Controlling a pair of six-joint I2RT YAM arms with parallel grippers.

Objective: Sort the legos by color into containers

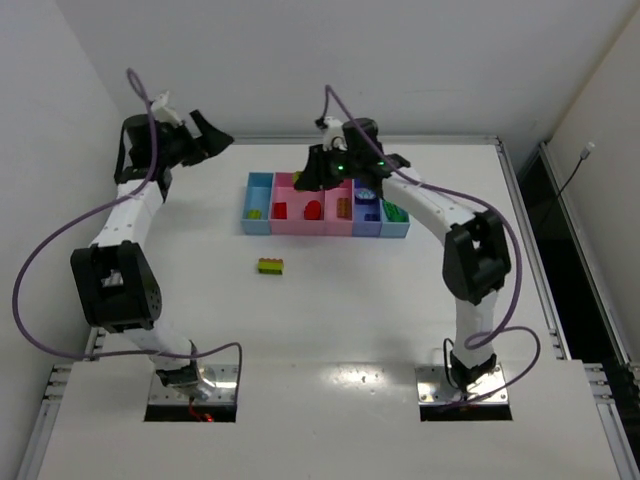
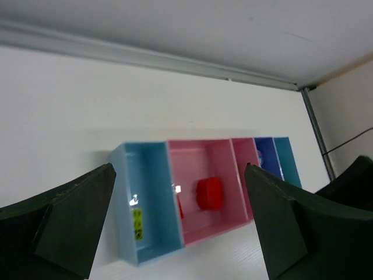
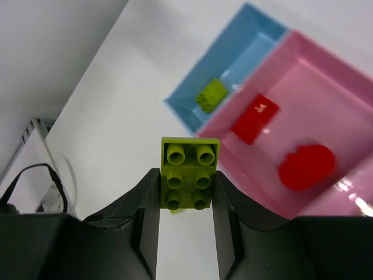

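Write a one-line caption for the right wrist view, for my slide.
Right end effector holds a yellow-green brick, with the light blue tray and the pink tray beyond.

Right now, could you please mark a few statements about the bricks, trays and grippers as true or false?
1. The right gripper grips a yellow-green brick. True.
2. The left gripper is shut on a red brick. False: its jaws stand open with nothing between them.
3. The wide pink tray holds a flat red brick and a rounded red piece. True.
4. The light blue tray is empty. False: a second yellow-green brick lies in it.
5. Every brick is in a tray or a gripper. False: a loose brick lies on the table in front of the trays.
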